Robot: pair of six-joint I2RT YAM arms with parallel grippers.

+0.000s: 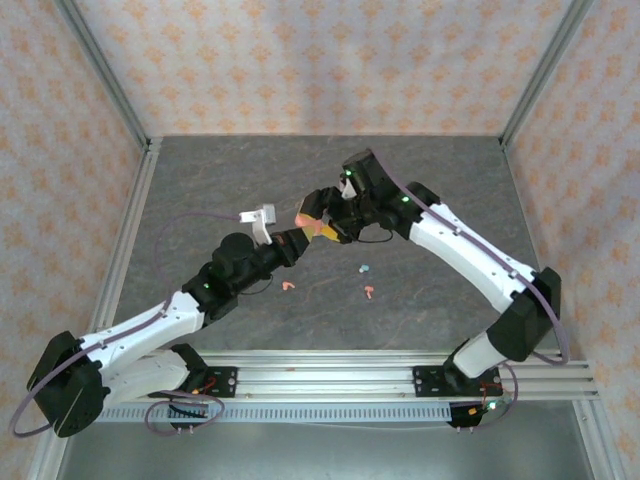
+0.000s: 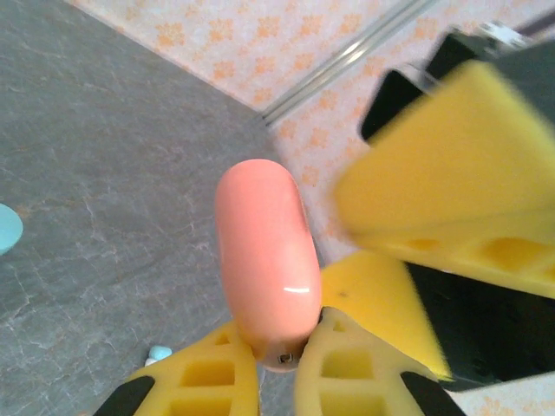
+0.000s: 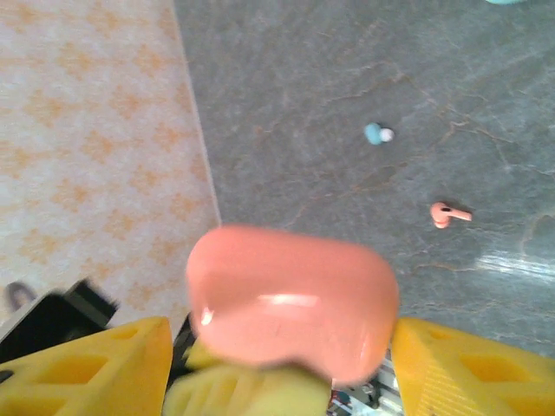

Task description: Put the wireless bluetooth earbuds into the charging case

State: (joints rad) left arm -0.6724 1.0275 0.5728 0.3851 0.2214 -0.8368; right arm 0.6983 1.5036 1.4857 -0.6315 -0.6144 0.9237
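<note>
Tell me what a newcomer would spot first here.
A salmon-pink charging case is held up mid-table, pinched at its end by the left fingers, with the right fingers spread on either side of it. Below, a pink earbud and a teal earbud lie loose on the grey table.

Grey table (image 1: 200, 180) bears two pink earbuds (image 1: 370, 291) (and seemingly a teal one (image 1: 365, 269)).

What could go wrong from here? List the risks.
The left pincer pinches the pink case only by its end, so a push from the open right pincer could twist it loose. The pincers crowd together and may collide. A dropped case could scatter the teal earbud and pink earbud on the table.
</note>
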